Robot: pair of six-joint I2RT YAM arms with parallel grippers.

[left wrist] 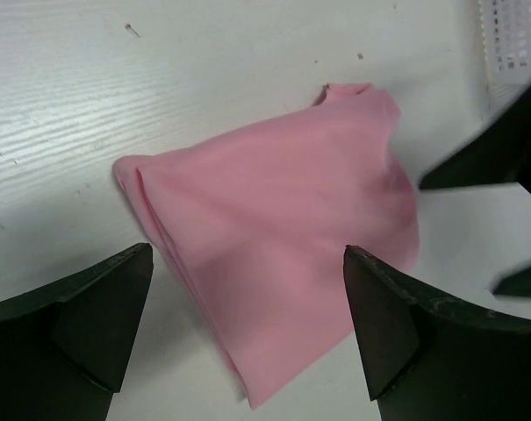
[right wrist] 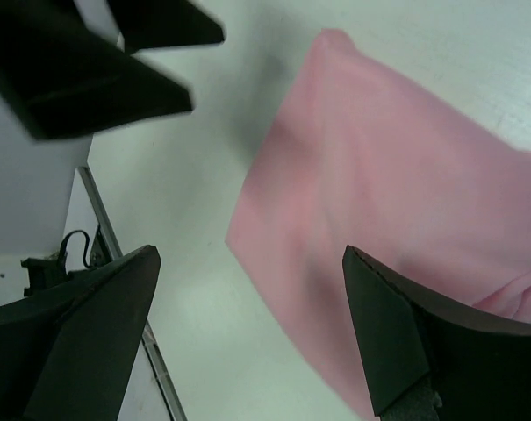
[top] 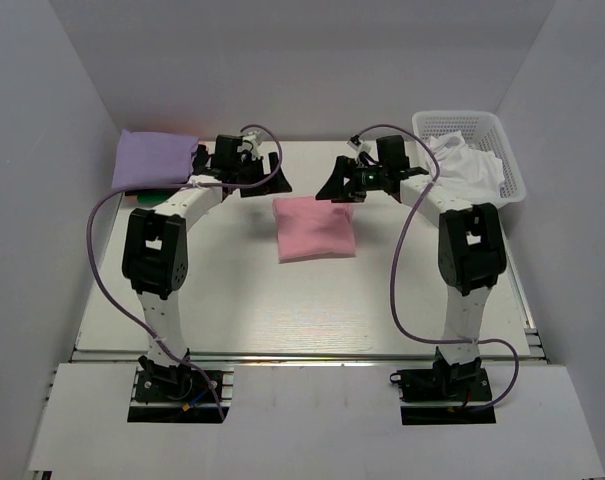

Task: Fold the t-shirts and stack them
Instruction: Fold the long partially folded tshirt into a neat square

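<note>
left claw [top: 275,172], right claw [top: 332,180] agape, above pink t-shirt [top: 315,229]

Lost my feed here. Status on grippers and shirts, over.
Left gripper open, right gripper open, both empty. Folded pink cloth t-shirt lies mid-table, unheld. Folded lavender cloth t-shirt far left. Path clear.

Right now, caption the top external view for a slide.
Both open, left gripper and right gripper hover by folded pink t-shirt; lavender t-shirt far left, basket far right.
</note>
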